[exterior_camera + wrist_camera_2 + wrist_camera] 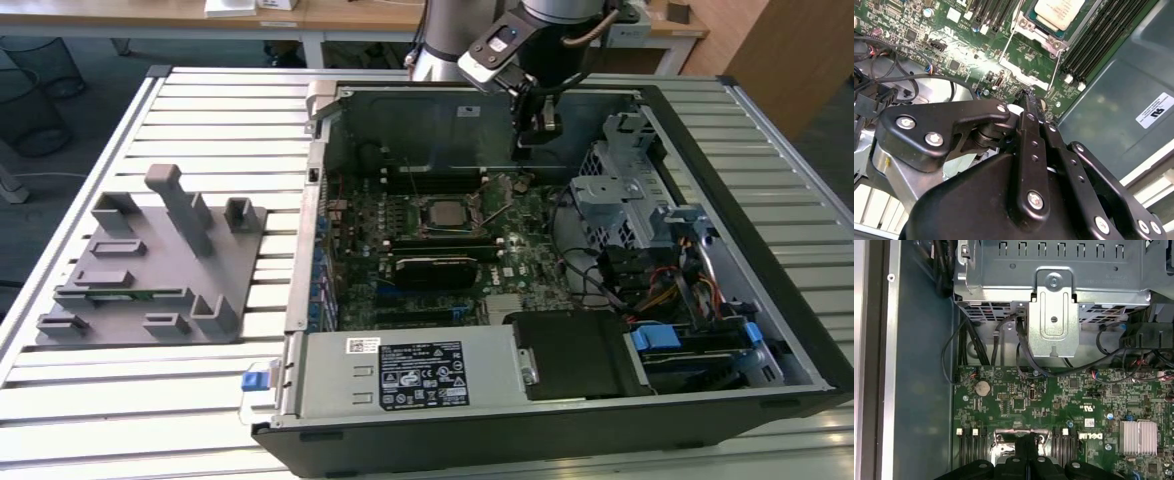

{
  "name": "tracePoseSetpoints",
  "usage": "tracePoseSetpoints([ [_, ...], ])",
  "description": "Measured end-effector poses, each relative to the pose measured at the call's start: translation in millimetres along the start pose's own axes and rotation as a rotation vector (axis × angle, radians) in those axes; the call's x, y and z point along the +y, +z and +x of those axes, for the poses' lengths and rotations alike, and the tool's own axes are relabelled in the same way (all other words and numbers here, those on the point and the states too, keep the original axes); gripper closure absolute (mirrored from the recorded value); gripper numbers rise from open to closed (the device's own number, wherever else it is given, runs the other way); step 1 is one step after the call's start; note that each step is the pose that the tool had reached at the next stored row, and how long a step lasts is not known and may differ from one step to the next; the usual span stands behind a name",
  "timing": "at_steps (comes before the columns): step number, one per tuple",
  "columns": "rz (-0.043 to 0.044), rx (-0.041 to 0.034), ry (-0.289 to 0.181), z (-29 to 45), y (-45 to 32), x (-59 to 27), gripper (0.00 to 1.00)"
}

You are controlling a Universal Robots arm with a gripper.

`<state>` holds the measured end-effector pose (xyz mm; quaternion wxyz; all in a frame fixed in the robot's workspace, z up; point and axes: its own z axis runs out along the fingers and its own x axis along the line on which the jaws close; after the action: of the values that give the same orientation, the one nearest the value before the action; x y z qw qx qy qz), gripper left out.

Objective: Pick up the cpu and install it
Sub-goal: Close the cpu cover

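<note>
Pincer (530,140): closed. In the second wrist view the two black fingers (1027,125) are pressed together and nothing is seen between them. It hangs inside the open computer case (747,150), with its tips low over the green board (1019,400).

Cpu (1058,12): not in the pincer. It lies flat in its socket with the pale metal top up, a little apart from the fingertips. It is on the side of the pincer that faces the power supply (400,375).

Hold-down frame (1029,67): swung open, lying between the pincer tips and the cpu. It is the nearest thing to the tips.

Memory slots (1104,45): long black rows flanking the socket, close beside the pincer.

Cables (1024,352): beyond the tips, toward the metal drive cage (1054,290), on the far side of the pincer from the cpu.

Step in hand: as I read it, the chip is placed and the work is now at the socket's frame. The empty, closed pincer is nearest to that.

Doing it well:
- Keep the fingers together and narrow so they stay clear of the slots.
- Touch the frame alone, never the chip's top.
- Push in line with the hinge, slowly and lightly.
- Make sure the chip sits level before any load bears on it.

Risk: a tilted chip under pressure could bend the socket's contacts, and a sideways slip could catch the slot clips.
</note>
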<state>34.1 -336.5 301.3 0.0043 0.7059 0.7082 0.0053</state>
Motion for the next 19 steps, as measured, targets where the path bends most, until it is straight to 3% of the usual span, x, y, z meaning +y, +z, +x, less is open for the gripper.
tracePoseSetpoints([
  [8,0.0012,-0.0001,0.0,0.2,3.7,7.8,0.89],
  [19,0.0026,0.0001,0.0,0.5,17.6,12.1,0.89],
])
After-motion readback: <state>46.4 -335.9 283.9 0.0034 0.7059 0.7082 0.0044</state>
